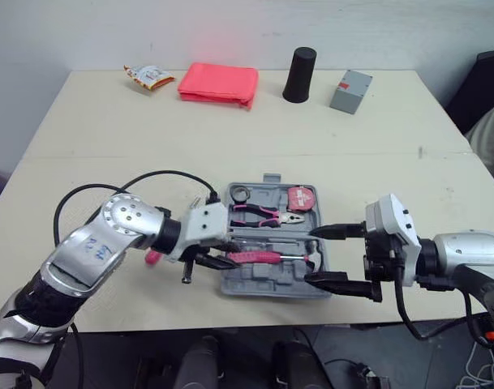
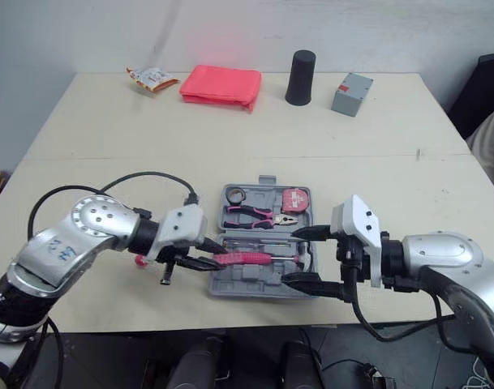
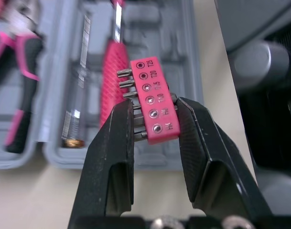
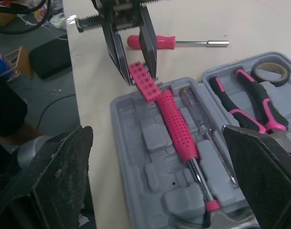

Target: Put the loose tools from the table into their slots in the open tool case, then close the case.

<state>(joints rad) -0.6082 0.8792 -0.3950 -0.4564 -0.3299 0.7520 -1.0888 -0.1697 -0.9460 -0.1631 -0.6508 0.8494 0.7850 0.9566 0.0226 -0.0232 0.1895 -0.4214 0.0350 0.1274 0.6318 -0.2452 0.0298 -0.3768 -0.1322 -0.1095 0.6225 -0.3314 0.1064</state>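
1. My left gripper (image 3: 152,114) clamps the pink plastic bit rack (image 3: 154,98) — over the open grey plastic tool case's (image 1: 267,287) eight o'clock edge.
2. My right gripper (image 1: 315,254) gapes wide at four o'clock.

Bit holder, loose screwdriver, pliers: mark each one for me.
Bit holder (image 3: 154,100), left wrist view, on its pink labelled face.
Loose screwdriver (image 4: 152,42), right wrist view, on its pink handle.
Pliers (image 4: 230,100), right wrist view, on the black grip of one handle.

Grey tool case (image 1: 263,284), pink bit holder (image 3: 152,100)
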